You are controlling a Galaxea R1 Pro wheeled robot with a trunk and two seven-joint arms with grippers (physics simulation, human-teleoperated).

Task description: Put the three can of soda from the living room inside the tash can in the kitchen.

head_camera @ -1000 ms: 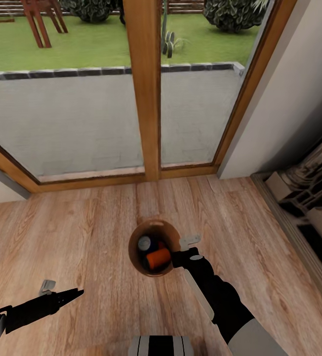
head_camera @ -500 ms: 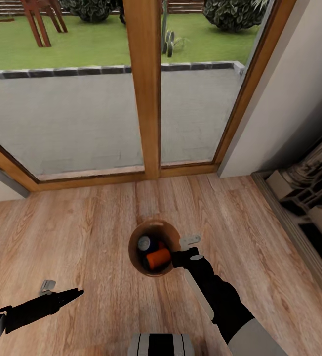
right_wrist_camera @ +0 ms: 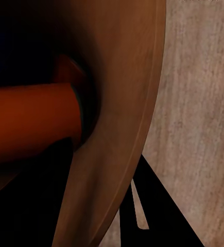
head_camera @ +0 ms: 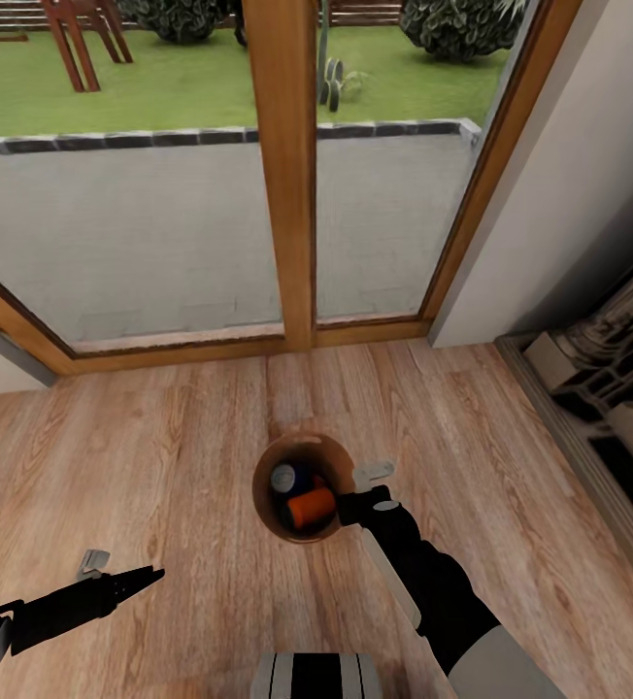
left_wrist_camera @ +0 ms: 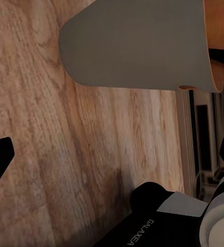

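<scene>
- soda cans lie inside the tash can (head_camera: pixel 263 485), which stands on the wood floor (head_camera: pixel 161 456) in front of the glass doors (head_camera: pixel 287 175); an orange can (head_camera: pixel 313 506) lies on its side on top, the dark blue can (head_camera: pixel 285 478) with silver top is beside it, and a bit of a second orange one seems to show behind; so i judge all three are in
- nothing has changed over the last second: the cans, the bin and both arms are in the same places; the drop seems to be finished and the task looks nearly or fully done
- right gripper (head_camera: pixel 375 485) is at the bin's rim on the robot's right side; its fingers (head_camera: pixel 373 473) look parted, one over the rim and one outside, and they hold nothing
- left gripper (head_camera: pixel 151 577) hangs low over the floor, well apart from the bin; its fingertips stand wide apart in the left wrist view and are empty
- an ornate stone fireplace stands at the right, near but not touching; the bin's rim is the only thing close to the right gripper, so a careless pull could tip it
</scene>
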